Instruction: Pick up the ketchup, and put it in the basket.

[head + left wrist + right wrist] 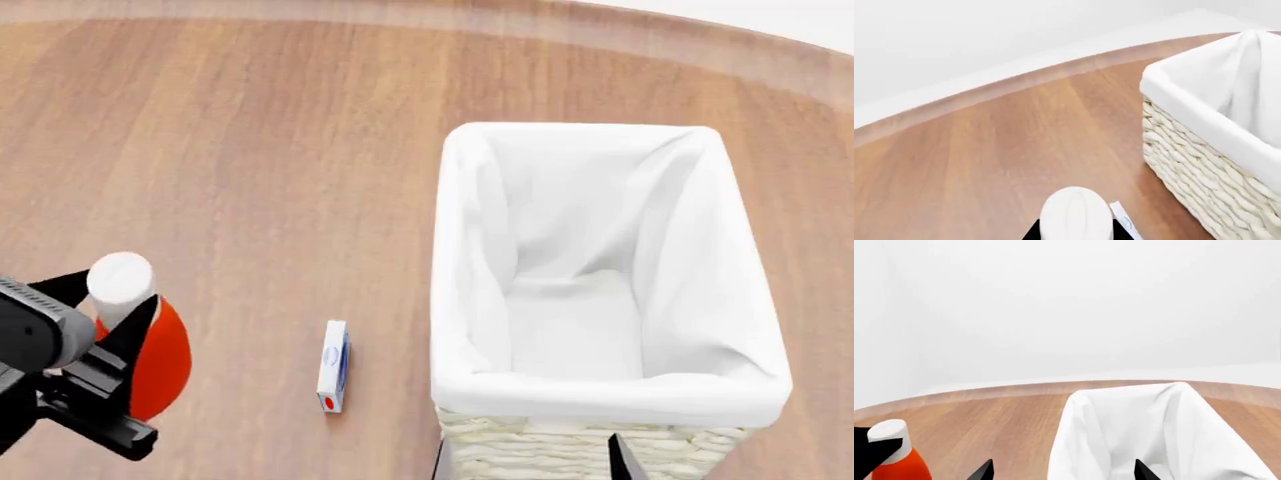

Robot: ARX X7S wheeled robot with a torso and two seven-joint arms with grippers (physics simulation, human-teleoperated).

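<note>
The left gripper (100, 375) jaws grasp the half-hidden ketchup (160, 360) beside the basket (461, 250); right jaws spread.

Bright, even, diffuse light with no visible source fills all three rendered views. Shadows are faint; soft grey shading sits in the folds of the basket (607, 395) liner. The wooden table (240, 150) shows a pale sheen along its far edge. The left wrist view looks slightly soft; the ketchup (1075, 212) cap is blurred close up.
</note>
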